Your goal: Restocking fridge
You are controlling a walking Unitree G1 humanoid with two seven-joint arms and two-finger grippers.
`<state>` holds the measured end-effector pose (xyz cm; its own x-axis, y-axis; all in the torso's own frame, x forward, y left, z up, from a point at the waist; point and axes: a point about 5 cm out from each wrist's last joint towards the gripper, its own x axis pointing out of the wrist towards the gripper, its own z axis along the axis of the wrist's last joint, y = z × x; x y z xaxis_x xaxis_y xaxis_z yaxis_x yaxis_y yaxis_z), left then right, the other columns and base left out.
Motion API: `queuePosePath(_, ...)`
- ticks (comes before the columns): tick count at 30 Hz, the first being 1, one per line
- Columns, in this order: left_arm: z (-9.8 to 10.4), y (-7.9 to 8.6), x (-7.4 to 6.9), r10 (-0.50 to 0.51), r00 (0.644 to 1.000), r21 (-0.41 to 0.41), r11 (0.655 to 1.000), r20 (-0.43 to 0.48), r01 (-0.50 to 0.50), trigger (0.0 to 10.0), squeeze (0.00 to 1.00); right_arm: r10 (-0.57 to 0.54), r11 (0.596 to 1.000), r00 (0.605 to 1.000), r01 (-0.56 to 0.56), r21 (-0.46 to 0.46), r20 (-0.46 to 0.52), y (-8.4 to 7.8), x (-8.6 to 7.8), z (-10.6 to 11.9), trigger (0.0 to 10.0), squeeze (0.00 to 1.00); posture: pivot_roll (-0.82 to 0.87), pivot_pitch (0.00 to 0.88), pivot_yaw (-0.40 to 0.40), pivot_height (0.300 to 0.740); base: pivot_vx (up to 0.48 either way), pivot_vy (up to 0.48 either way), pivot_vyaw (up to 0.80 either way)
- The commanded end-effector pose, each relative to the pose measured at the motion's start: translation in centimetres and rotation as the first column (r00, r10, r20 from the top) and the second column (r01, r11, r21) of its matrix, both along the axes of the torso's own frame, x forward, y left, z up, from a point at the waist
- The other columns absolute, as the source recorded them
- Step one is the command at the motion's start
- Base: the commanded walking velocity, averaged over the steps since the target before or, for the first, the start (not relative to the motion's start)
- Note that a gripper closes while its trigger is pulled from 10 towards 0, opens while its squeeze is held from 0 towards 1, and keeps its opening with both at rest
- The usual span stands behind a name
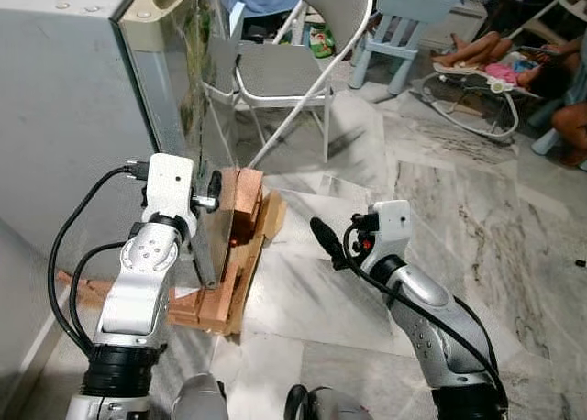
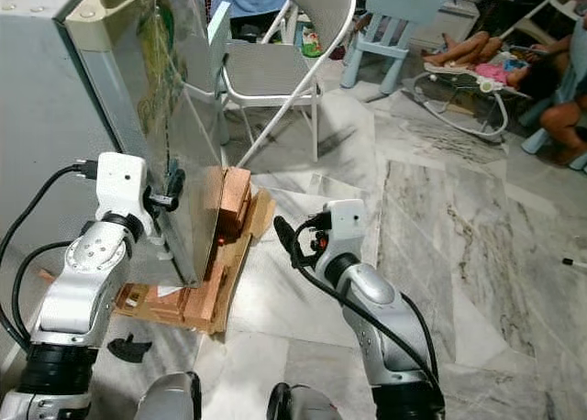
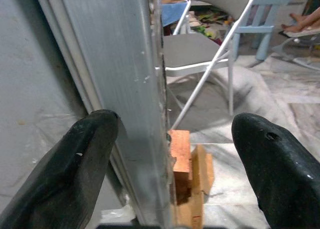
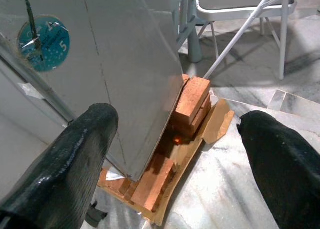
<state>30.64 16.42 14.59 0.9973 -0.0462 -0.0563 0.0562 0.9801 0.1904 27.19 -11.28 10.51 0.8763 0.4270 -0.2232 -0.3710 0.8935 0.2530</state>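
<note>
Left eye view shows the silver fridge point(image 1: 64, 117) standing at the robot's left, raised on a stack of bricks point(image 1: 240, 220) and flattened cardboard point(image 1: 266, 220) on the marble floor point(image 1: 440, 218). Its door point(image 1: 197, 136) is shut, the free edge pointing toward the robot. The left gripper point(image 1: 213, 193) is at that door edge, partway up, well above the bricks; in the left wrist view its two black fingers point(image 3: 82, 164) are spread wide with the door edge running between them, one finger on the outer face side and the other beside the fridge's side wall, and neither clearly presses the metal. The right gripper point(image 2: 286, 232) hangs in mid air a little to the right of the bricks, well apart from the door; in the right wrist view its fingers point(image 4: 75, 159) are also wide apart and hold nothing, looking toward the fridge's lower corner, where a round teal sticker point(image 4: 44, 43) sits on the door face. Behind the fridge stands a grey folding chair point(image 1: 293, 67), with a pale blue child's chair point(image 1: 408, 16) farther back. At the far right a person's legs point(image 1: 472, 49) rest on a low bouncer seat point(image 1: 477, 81)
</note>
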Motion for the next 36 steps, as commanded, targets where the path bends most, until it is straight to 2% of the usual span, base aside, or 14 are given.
queuePosePath(1,0.7,0.2,0.3,0.024,1.000,0.005,1.000,0.018,-0.024,10.0,0.00,-0.014,1.000,1.000,0.014,-0.013,0.001,-0.4,0.1,-0.1,10.0,0.00,0.14,0.115,-0.112,0.740,0.000,0.000,0.00)
queuePosePath(5,0.3,-0.3,-0.4,-0.032,0.999,-0.011,0.999,-0.024,0.032,10.0,0.00,-0.017,1.000,1.000,0.017,-0.022,-0.004,-0.6,-0.1,-0.2,10.0,0.00,0.14,0.117,-0.110,0.740,0.000,0.000,0.00)
queuePosePath(7,-0.5,-0.3,-0.7,-0.044,0.997,0.018,0.999,-0.063,0.045,10.0,0.00,-0.017,1.000,1.000,0.017,-0.024,-0.007,-0.7,-0.1,-0.3,10.0,0.00,0.14,0.118,-0.111,0.740,0.000,0.000,0.00)
queuePosePath(10,-1.1,0.1,-0.9,-0.008,0.997,0.033,0.999,-0.080,0.011,10.0,0.00,-0.016,0.999,1.000,0.016,-0.028,-0.011,-0.6,-0.1,-0.4,10.0,0.00,0.14,0.119,-0.115,0.740,0.000,0.000,0.00)
queuePosePath(13,-0.5,0.0,-0.4,-0.012,0.999,0.016,1.000,-0.050,0.013,10.0,0.00,-0.012,1.000,1.000,0.012,-0.028,-0.009,-0.5,0.0,-0.3,10.0,0.00,0.14,0.117,-0.117,0.740,0.000,0.000,0.00)
queuePosePath(20,-0.3,0.2,0.7,0.009,0.999,0.024,1.000,-0.042,-0.008,10.0,0.00,-0.027,1.000,1.000,0.027,-0.012,0.013,-0.4,0.5,0.5,10.0,0.00,0.13,0.112,-0.114,0.740,0.000,0.000,0.00)
queuePosePath(27,0.0,-0.2,1.4,0.006,1.000,0.026,1.000,-0.022,-0.006,10.0,0.00,-0.028,0.999,1.000,0.028,-0.021,0.005,-0.6,0.3,0.1,10.0,0.00,0.13,0.112,-0.117,0.740,0.000,0.000,0.00)
queuePosePath(29,0.3,0.2,2.3,0.051,0.999,0.047,0.998,0.003,-0.051,10.0,0.00,-0.027,0.999,1.000,0.027,-0.019,0.006,-0.5,0.3,0.2,10.0,0.00,0.13,0.112,-0.114,0.740,0.000,0.000,0.00)
queuePosePath(36,0.8,0.6,3.2,0.099,0.995,0.044,0.994,0.021,-0.100,10.0,0.00,-0.023,0.999,1.000,0.023,-0.028,-0.020,-1.1,-0.2,-0.1,10.0,0.00,0.12,0.117,-0.110,0.740,0.000,0.000,0.00)
